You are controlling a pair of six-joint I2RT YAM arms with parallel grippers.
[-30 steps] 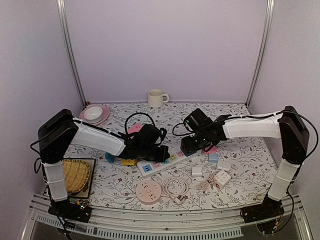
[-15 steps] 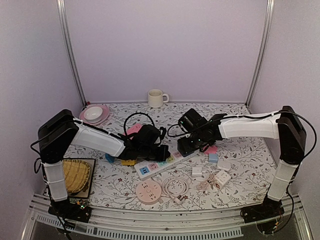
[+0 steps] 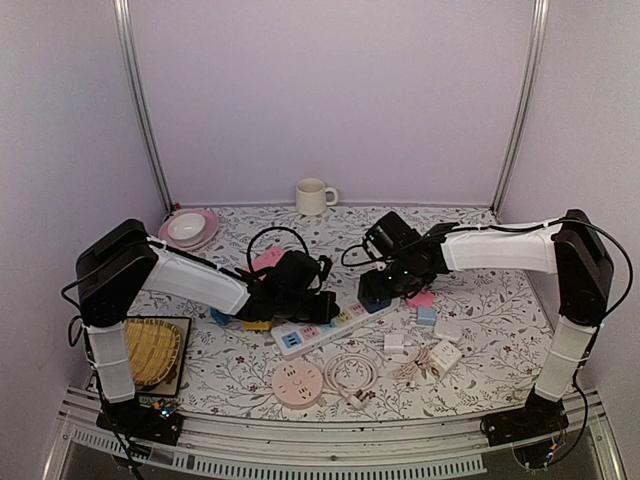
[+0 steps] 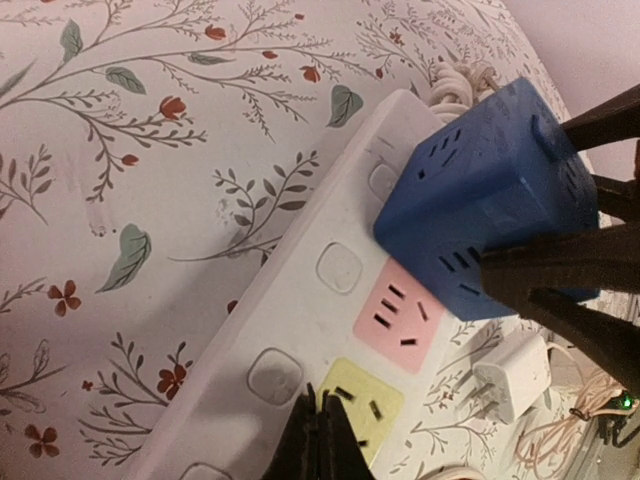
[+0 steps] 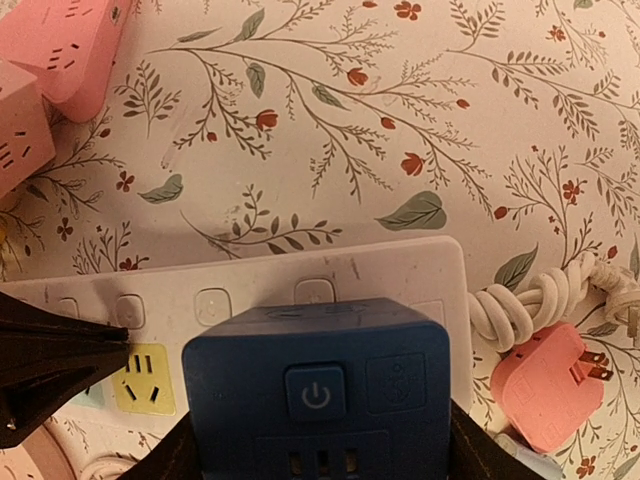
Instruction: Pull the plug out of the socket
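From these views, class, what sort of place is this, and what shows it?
Probably a robot lab booth: plain walls, metal posts, left arm and right arm bolted at a floral table's edge.

Chunky blue cube plug (image 5: 318,400) sits slightly tilted on the end outlet of the long white power strip (image 4: 300,320).

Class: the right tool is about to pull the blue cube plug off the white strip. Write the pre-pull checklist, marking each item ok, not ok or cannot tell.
1. Right tool closed on both sides of the blue cube plug: ok.
2. Left tool shut, tip down on the white power strip: ok.
3. Plug's pins out of the socket: cannot tell, hidden.
4. Pink plug lying apart from the right tool: ok.
5. Coiled cord apart from the right tool: ok.
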